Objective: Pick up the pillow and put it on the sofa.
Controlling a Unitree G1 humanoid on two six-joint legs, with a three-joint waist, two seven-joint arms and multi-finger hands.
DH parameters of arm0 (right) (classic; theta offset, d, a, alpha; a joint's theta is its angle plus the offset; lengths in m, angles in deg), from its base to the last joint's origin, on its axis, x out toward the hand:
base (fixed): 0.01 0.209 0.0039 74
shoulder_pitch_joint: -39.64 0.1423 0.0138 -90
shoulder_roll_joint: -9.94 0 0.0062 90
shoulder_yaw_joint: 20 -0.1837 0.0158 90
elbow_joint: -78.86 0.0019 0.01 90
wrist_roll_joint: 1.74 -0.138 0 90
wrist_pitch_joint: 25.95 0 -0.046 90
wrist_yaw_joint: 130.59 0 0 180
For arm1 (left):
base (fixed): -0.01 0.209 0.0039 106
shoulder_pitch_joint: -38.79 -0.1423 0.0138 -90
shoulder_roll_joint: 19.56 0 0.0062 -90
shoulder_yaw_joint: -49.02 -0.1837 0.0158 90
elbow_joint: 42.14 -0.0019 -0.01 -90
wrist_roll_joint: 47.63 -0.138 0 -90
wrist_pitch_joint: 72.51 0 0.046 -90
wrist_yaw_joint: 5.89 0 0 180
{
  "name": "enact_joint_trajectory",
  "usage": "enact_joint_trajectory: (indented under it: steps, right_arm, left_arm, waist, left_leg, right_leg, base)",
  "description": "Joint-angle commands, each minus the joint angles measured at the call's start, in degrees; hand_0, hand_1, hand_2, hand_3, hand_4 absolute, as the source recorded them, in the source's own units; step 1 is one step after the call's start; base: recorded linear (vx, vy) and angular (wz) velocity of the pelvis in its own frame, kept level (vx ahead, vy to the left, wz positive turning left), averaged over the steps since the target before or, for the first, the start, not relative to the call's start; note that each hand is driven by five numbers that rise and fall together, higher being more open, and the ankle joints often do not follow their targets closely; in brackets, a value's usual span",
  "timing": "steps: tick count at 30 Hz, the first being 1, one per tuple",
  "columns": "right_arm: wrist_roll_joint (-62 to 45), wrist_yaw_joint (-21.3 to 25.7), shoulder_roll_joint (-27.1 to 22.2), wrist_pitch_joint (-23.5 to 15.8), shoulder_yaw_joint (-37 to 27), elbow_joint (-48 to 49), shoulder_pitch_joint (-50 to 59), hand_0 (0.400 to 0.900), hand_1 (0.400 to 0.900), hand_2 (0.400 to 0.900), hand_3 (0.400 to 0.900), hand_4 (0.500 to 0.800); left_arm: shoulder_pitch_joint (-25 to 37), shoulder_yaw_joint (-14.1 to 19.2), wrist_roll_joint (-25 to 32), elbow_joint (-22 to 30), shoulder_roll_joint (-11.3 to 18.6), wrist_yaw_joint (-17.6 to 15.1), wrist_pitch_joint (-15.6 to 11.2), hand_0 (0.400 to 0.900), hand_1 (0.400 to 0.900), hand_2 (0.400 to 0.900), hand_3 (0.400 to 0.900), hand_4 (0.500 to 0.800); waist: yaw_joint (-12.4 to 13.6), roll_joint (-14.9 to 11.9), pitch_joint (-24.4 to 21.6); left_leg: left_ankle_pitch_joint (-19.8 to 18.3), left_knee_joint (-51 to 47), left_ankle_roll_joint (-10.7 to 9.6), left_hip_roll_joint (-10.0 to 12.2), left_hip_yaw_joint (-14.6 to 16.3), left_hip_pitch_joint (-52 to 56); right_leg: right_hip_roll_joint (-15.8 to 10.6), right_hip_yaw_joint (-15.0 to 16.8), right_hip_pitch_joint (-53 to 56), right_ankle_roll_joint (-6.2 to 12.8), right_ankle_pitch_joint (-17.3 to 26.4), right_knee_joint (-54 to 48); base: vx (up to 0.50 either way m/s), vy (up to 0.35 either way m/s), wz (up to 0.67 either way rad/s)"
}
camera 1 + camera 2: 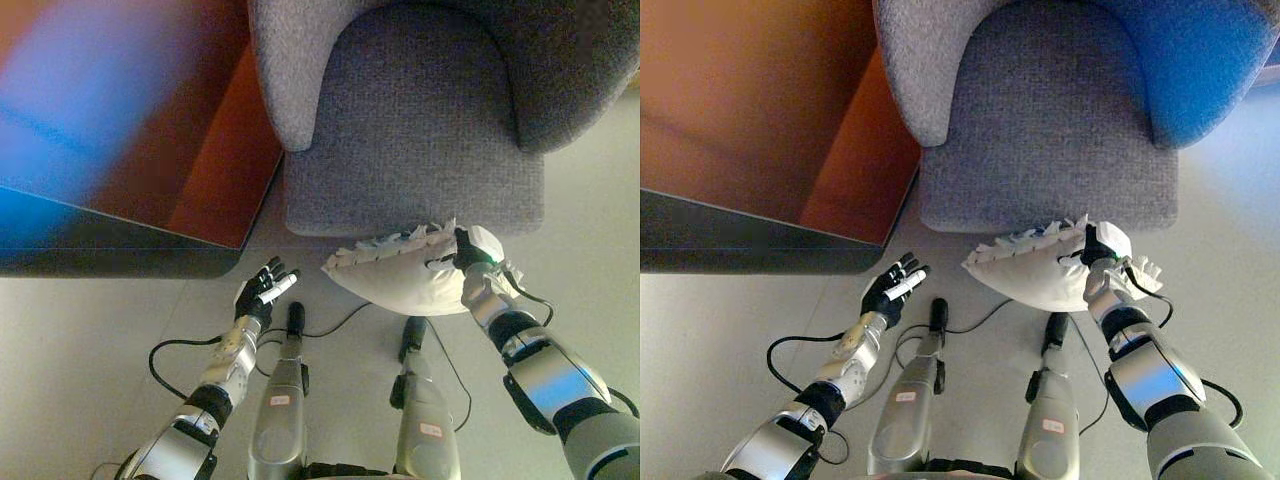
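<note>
Pillow [405, 272] is off the floor now, white with a frilly edge, hanging just in front of the front edge of the sofa [415, 130] seat, nearer its right front corner. The right hand [470, 262] has it pinched at the right end, fingers curled into the fabric, so the rest of it sticks out to the left with nothing underneath. The left hand [262, 290] is off to the left over the floor, fingers straight and spread, touching nothing, well apart from the pillow.

So I'd say pickup is done and we're in the carry part. Next it needs to lift and go forward over that front edge, then let go above the seat cushion. It looks floppy, so the loose left end might drag on the edge if it stays low.
</note>
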Motion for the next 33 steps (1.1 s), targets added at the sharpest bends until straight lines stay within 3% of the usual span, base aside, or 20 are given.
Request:
enact_joint_trajectory:
  steps: [1, 7, 8, 9, 33]
  right_arm:
    - [1.22, 0.85, -5.21, 1.74, 3.48, -0.37, 7.16, 0.900, 0.900, 0.900, 0.900, 0.800]
    - [0.69, 0.65, -5.32, 2.43, 4.61, -1.60, 9.38, 0.900, 0.900, 0.900, 0.900, 0.800]
    - [0.73, 0.25, -5.39, 2.47, 4.52, -1.57, 9.58, 0.529, 0.529, 0.529, 0.529, 0.578]
    - [0.85, -0.07, -5.46, 2.41, 4.58, -1.44, 9.65, 0.400, 0.400, 0.400, 0.400, 0.500]
    - [0.87, -1.19, -6.71, 1.17, 3.79, 0.38, 8.52, 0.400, 0.400, 0.400, 0.400, 0.500]
  left_arm:
    - [2.76, -0.84, 0.86, 5.09, 4.08, -0.51, -4.80, 0.900, 0.900, 0.900, 0.900, 0.800]
    - [3.84, -1.23, 1.04, 6.66, 4.08, -2.00, -5.01, 0.900, 0.900, 0.900, 0.900, 0.800]
    - [3.85, -1.21, 1.22, 6.84, 4.10, -1.93, -5.12, 0.900, 0.900, 0.900, 0.900, 0.800]
    - [3.74, -1.27, 1.29, 6.91, 4.08, -1.91, -5.35, 0.900, 0.900, 0.900, 0.900, 0.800]
    - [3.37, 0.14, 1.26, 7.93, 4.50, -1.79, -4.95, 0.900, 0.900, 0.900, 0.900, 0.800]
  waist:
    - [1.75, -1.64, 1.18]
    - [2.16, -1.48, 1.18]
    - [2.23, -1.43, 1.18]
    - [2.25, -1.42, 1.18]
    - [2.37, -1.76, 1.18]
  left_leg:
    - [-3.20, 3.97, 2.40, -0.78, -2.13, -5.19]
    - [-2.71, 4.23, 2.56, -1.38, -2.48, -7.71]
    - [-2.68, 4.37, 2.59, -1.56, -2.54, -7.99]
    - [-2.68, 4.45, 2.60, -1.66, -2.58, -8.17]
    - [-3.30, 4.19, 2.91, -2.41, -1.92, -5.80]
  right_leg:
    - [-4.25, 3.69, -5.27, 2.62, -2.01, 6.86]
    - [-3.99, 3.24, -7.60, 2.46, -1.64, 7.14]
    - [-4.00, 3.14, -7.92, 2.41, -1.64, 7.33]
    - [-4.01, 3.14, -8.13, 2.38, -1.63, 7.43]
    - [-4.21, 2.34, -6.71, 2.20, -2.19, 7.94]
  base:
    - [-0.06, -0.019, 0.00]
    - [-0.01, -0.002, -0.01]
    - [0.00, 0.000, 0.00]
    - [0.00, 0.000, 0.00]
    - [0.00, 0.000, 0.00]
